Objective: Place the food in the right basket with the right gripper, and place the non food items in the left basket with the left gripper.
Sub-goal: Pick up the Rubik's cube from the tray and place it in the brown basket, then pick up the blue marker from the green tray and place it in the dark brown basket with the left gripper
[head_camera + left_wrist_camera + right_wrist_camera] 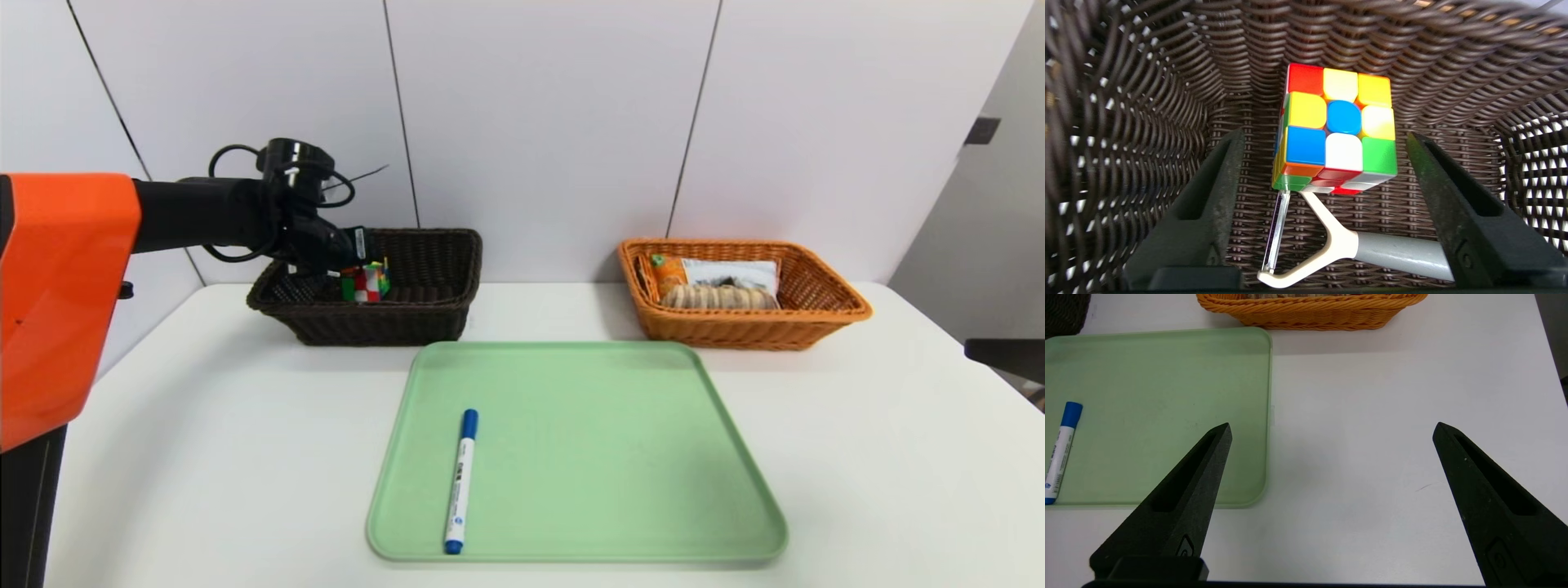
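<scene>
Head view: my left gripper (359, 273) hung over the dark basket (441, 318); snack bag (718, 271) and bread roll (718, 296) lay in the orange basket (816, 327) (food done). The marker (461, 482) remained on the tray (612, 457).

Left wrist view: jaws wide, clear of the cube (1337, 130), which rested on the peeler (1339, 245).

Right wrist view: my right gripper (1331, 465) gaped empty above the table (1372, 416).

The dark brown basket (424, 278) is showing an almost black weave, and inside it the puzzle cube (1337, 130) is displaying red, yellow, orange, blue, white and green squares (a blue one at the middle of its facing side). The peeler (1331, 249) is showing a white head and a grey handle. The orange-tan basket (816, 314) is holding an orange snack bag (718, 271) with a white-grey panel and a beige, purplish-brown striped roll (718, 297). The marker (460, 483) is lying white with a blue cap on the pale green tray (612, 425), over the white bench (898, 457). Both pincers are looking black.
</scene>
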